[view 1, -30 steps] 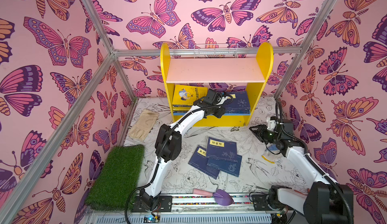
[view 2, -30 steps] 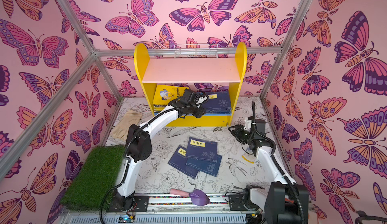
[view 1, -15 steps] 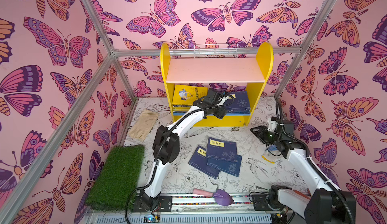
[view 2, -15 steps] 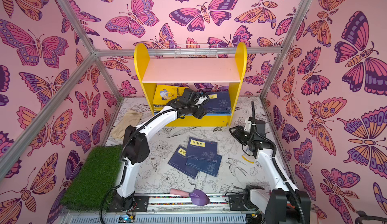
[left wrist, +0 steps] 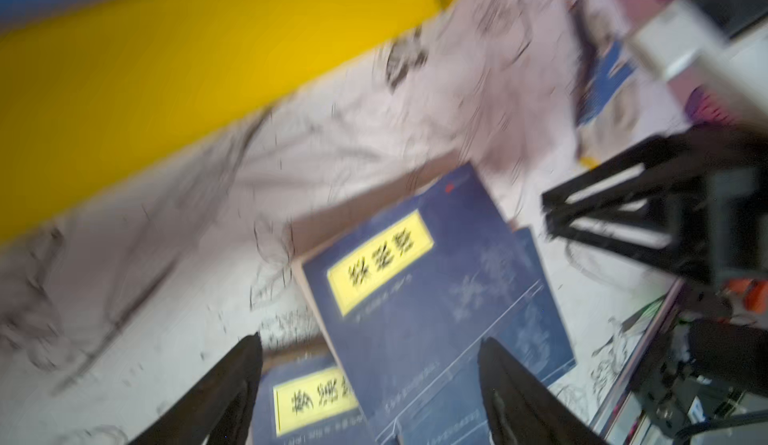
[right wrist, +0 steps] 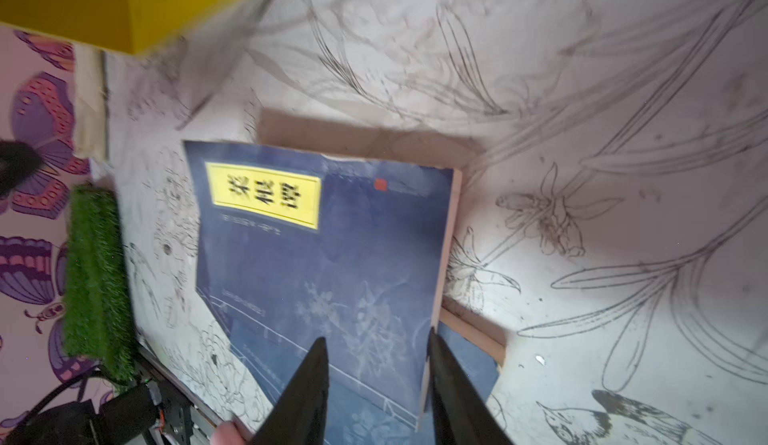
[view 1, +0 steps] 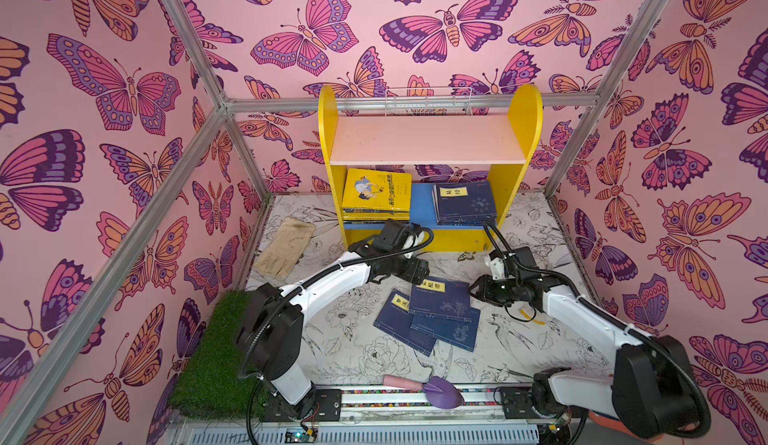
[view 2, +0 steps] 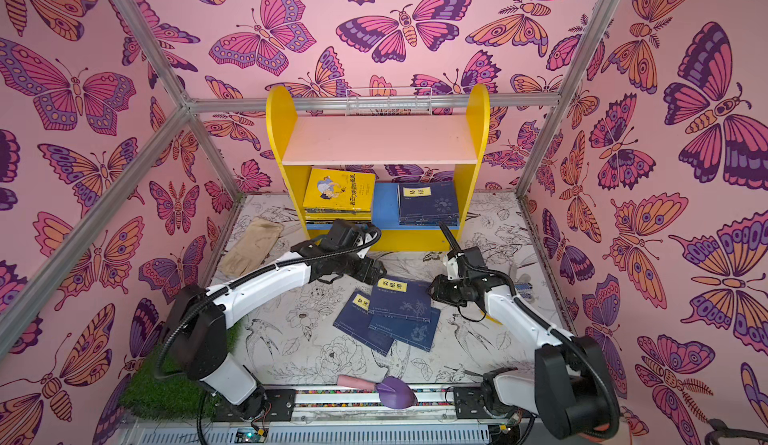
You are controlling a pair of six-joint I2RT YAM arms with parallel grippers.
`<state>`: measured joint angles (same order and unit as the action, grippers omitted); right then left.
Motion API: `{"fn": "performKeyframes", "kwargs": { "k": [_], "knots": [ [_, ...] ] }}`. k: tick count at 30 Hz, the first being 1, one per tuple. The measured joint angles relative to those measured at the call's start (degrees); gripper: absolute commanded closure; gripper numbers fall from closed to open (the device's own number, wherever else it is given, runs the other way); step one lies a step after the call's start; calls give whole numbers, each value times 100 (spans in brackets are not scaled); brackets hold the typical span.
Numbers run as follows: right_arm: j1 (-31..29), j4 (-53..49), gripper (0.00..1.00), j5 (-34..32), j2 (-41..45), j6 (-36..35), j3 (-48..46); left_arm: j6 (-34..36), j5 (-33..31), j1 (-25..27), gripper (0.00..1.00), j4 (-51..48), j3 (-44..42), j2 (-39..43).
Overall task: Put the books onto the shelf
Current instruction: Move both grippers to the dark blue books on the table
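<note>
Books (view 1: 453, 332) left on the table (view 1: 345, 339): three navy ones, overlapping in a loose pile between your two claws. Left claw (left wrist: 370, 341) is hanging with jaws spread wide, gripping nothing. It's sitting just off the far long edge of the top navy book (right wrist: 332, 256), at the yellow-label corner. Right claw (right wrist: 376, 337) is hovering with jaws partly apart, also gripping nothing, over that book's opposite short end. One tip is sitting right at the cover's edge; whether it's touching, you can't tell.

Book's long axis is running across the table, roughly parallel to the shelf (view 1: 525, 131) front, label end toward the left arm. So it's lying toward the robot's base from the left claw, and toward the left arm from the right claw. My read: right claw is sitting nearer and lining up better on an edge.

Shelf is standing beyond the pile. A yellow stack (view 1: 376, 191) and a navy stack (view 1: 463, 204) of books are already lying on its blue lower board (view 1: 422, 206).

Versus a second ago: left claw was in at the navy stack and is now backing off over the table with jaws wider. Right claw is moving in closer to the pile.
</note>
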<state>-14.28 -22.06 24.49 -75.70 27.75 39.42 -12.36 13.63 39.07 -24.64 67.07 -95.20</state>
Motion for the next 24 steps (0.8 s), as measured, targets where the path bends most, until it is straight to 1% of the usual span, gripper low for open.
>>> {"fn": "performKeyframes", "kwargs": {
  "k": [3,7,11,15,18,20,24],
  "knots": [
    [-2,-50,61,105,-472,-105,0,-125,144,0,15,-83,-411,-216],
    [0,-26,61,260,-894,-151,66,-197,481,0,16,-22,-520,-573],
    [0,173,62,428,-1292,-216,221,-205,739,-9,20,179,-509,-710],
    [17,308,63,776,-1578,-240,339,-197,994,-7,30,339,-490,-807],
    [17,365,65,890,-1587,-249,341,-203,1174,-15,44,439,-483,-883],
    [17,369,67,898,-1558,-249,341,-269,1246,-57,58,468,-483,-914],
    [33,378,67,922,-1281,-170,339,-409,1419,-229,94,446,-479,-942]
  ]
}}
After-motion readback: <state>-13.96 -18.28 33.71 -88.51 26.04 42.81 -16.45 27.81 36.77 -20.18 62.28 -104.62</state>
